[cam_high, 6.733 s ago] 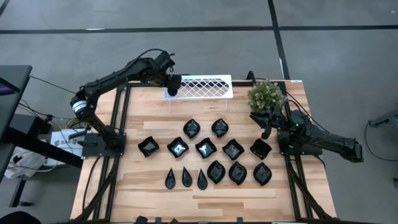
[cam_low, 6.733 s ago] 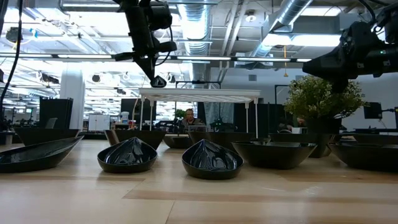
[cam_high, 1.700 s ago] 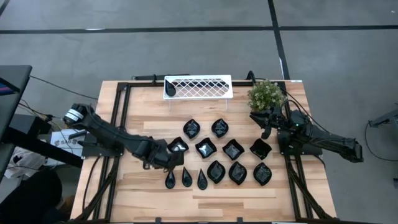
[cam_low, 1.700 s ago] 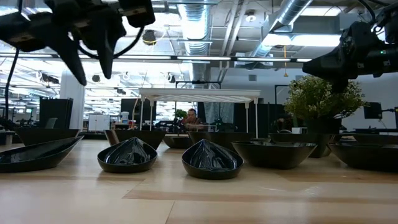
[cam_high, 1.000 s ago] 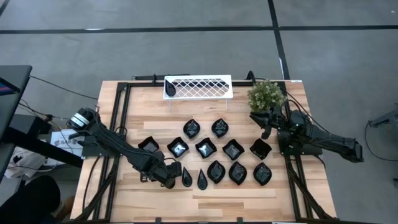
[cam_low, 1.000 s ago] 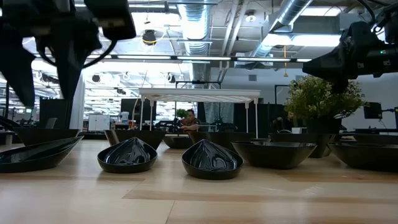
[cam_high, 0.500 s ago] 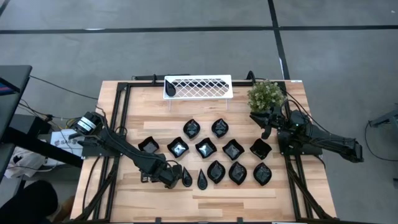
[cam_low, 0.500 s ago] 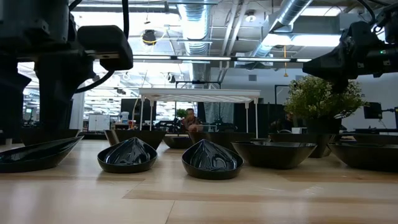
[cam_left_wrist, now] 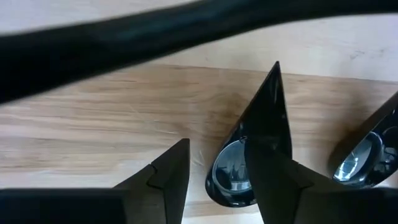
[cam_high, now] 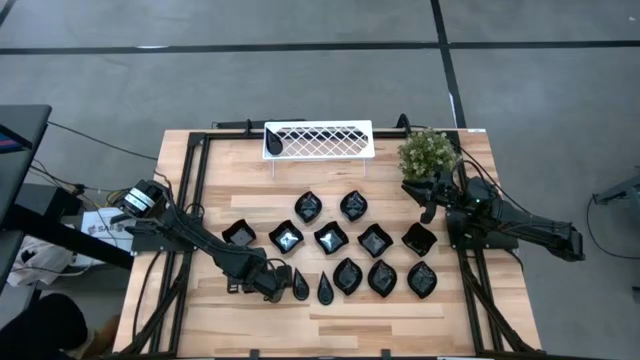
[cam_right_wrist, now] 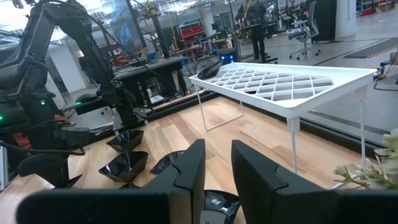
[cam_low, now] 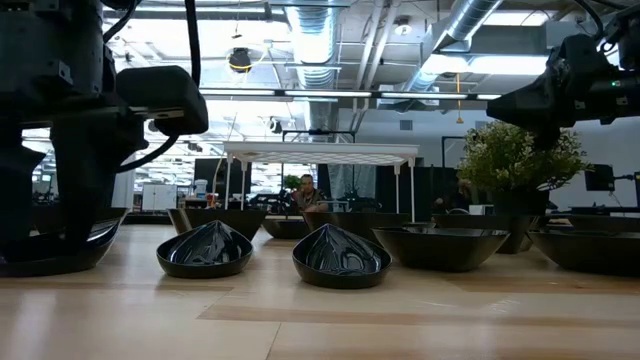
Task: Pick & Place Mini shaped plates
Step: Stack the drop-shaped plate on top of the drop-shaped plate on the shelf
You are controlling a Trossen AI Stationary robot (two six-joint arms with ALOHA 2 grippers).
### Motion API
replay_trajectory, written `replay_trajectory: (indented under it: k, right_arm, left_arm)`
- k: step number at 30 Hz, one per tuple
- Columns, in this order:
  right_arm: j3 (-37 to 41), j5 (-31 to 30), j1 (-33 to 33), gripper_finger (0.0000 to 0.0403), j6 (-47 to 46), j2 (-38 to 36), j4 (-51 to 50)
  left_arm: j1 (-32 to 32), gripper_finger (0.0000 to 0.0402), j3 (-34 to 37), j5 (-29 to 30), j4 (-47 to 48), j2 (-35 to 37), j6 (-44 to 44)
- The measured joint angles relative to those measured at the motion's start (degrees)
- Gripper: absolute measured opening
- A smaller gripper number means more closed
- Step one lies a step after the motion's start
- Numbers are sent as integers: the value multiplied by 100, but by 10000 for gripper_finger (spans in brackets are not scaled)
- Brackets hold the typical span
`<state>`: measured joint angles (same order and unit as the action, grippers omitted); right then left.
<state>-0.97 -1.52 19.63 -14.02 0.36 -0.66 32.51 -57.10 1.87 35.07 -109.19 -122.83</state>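
- While the left gripper point(cam_high: 272, 285) sits low over the front row of black dishes, its fingers point(cam_left_wrist: 163, 180) stand apart around the rim of the leftmost teardrop dish point(cam_left_wrist: 249, 158); 1 finger is inside the bowl and the other outside on bare wood, and no squeeze shows yet.
- To do this pick well, I judge the fingers should close gently on the wall near the wide end, since the rim is thin and glossy and could slip or tip.
- A straight lift looks wise, because the next teardrop dish point(cam_left_wrist: 367, 152) lies just beside it.
- The right gripper point(cam_high: 428, 207) waits near the potted plant point(cam_high: 429, 152), above a square dish point(cam_high: 419, 239); its fingers point(cam_right_wrist: 186, 168) are narrowly parted and hold nothing.
- The remaining black dishes lie in 3 loose rows mid-table, and 1 small dish already rests at the left end of the white lattice tray point(cam_high: 330, 140) at the far edge, the likely drop spot.
- The table point(cam_high: 230, 180) is pale wood planks in a black frame, on a grey floor.
- Beyond it, the low view shows an open workshop with ceiling ducts, bright lights and a person seated far off.
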Motion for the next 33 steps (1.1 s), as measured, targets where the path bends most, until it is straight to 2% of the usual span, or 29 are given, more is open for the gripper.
replay_trajectory:
  k: [5, 25, 33]
  right_arm:
    - [0, 0, -1, 74, 0, 0, 2]
    - [0, 0, -1, 74, 0, 0, 0]
    - [0, 0, 0, 74, -1, 0, 1]
  left_arm:
    - [0, 141, -2, -44, -73, 0, 0]
    - [0, 12, -2, -44, -46, 3, 0]
    - [4, 6, -4, -42, -47, 9, 0]
